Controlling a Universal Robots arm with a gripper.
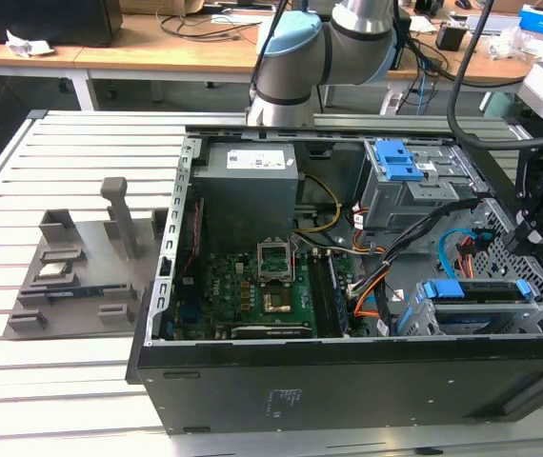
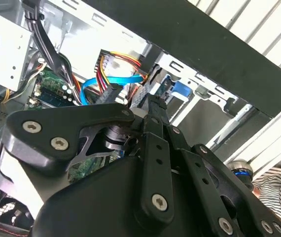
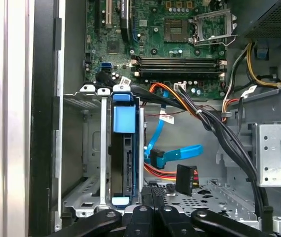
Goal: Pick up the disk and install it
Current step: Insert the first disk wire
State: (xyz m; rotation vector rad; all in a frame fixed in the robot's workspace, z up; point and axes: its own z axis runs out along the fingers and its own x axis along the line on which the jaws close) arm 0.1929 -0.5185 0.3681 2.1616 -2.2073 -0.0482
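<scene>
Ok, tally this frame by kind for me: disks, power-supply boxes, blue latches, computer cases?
disk, seated in the drive cage: 1
power-supply box: 1
blue latch on the upper cage: 1
computer case: 1
Total: 4

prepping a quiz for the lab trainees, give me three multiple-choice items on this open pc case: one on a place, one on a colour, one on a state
1. Where is the disk?
A. On the slatted table outside the case
B. In a metal bay inside the computer case
C. On top of the power supply

2. What colour is the disk's bracket?
A. Red
B. Green
C. Blue

3. What state is the processor socket in?
A. Open and unfilled
B. Under a heatsink
C. Under a fan

Answers:
1 B, the first wrist view shows it standing on edge between the bay's rails, right by the gripper.
2 C, bright blue shows in the exterior view.
3 A, its frame is raised over bare contacts.
</scene>
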